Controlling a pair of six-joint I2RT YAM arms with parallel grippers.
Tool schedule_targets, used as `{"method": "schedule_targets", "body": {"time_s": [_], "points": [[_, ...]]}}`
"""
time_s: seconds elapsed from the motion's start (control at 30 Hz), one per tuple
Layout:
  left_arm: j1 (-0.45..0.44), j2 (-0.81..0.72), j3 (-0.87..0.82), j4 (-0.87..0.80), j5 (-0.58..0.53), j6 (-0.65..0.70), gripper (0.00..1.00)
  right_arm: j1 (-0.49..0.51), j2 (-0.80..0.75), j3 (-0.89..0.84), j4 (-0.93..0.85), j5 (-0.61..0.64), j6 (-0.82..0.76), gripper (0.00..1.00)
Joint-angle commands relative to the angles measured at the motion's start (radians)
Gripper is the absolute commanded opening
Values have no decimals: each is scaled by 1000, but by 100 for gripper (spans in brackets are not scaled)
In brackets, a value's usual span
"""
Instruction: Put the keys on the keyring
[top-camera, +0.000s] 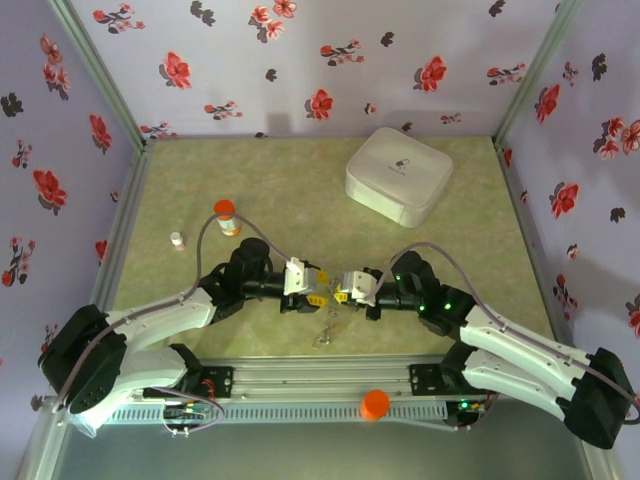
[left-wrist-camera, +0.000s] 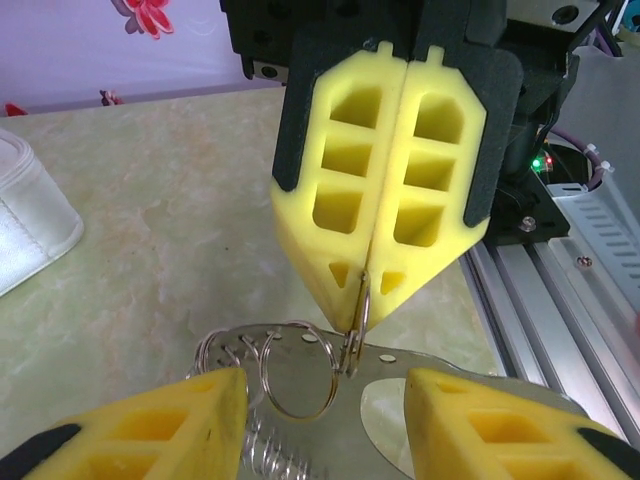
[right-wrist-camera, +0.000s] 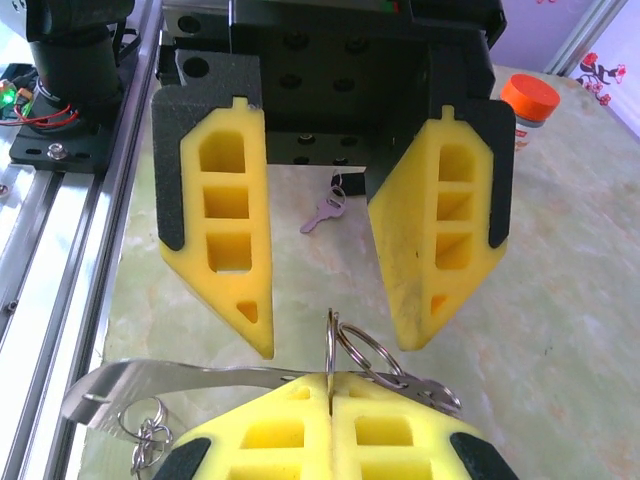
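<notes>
Above the table's near middle my two grippers meet tip to tip. My right gripper (top-camera: 342, 292) (right-wrist-camera: 330, 378) (left-wrist-camera: 362, 300) is shut on a thin steel split ring (right-wrist-camera: 331, 340) standing on edge. That ring joins a flat metal strip (left-wrist-camera: 400, 365) (right-wrist-camera: 170, 378) with holes, more rings and a spring. My left gripper (top-camera: 318, 290) (left-wrist-camera: 325, 385) (right-wrist-camera: 338, 340) is open, its fingers on either side of the strip and not touching it. A thin grey chain-like piece (top-camera: 322, 330) trails below. One silver-grey key (right-wrist-camera: 325, 212) lies on the table. The black-headed key is partly in view beside it.
A white rounded-square box (top-camera: 397, 176) (left-wrist-camera: 25, 215) sits at the back right. An orange-capped vial (top-camera: 226, 215) (right-wrist-camera: 530, 100) and a small white-capped item (top-camera: 177, 240) stand at the left. The aluminium rail (top-camera: 320, 380) with an orange knob (top-camera: 375, 403) runs along the near edge.
</notes>
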Motion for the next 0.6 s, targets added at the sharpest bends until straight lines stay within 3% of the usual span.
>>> {"method": "schedule_targets", "body": {"time_s": [0.0,0.17,0.23,0.33,0.57], "points": [[1,-9,9,60,38,-14,45,10,-2,43,0,22,-26,0],[-4,8,15,62,64,-30,36,16,9,45,27,25,-21,0],[-4,1,12,46,47,-16,41,17,8,45,28,36,-19,0],[-4,-53,-20,27,-48,-6,46,16,-6,36,25,52,-18,0],[-8,-209,-111,-44,-246,42,46,18,-24,23,23,36,-4,0]]}}
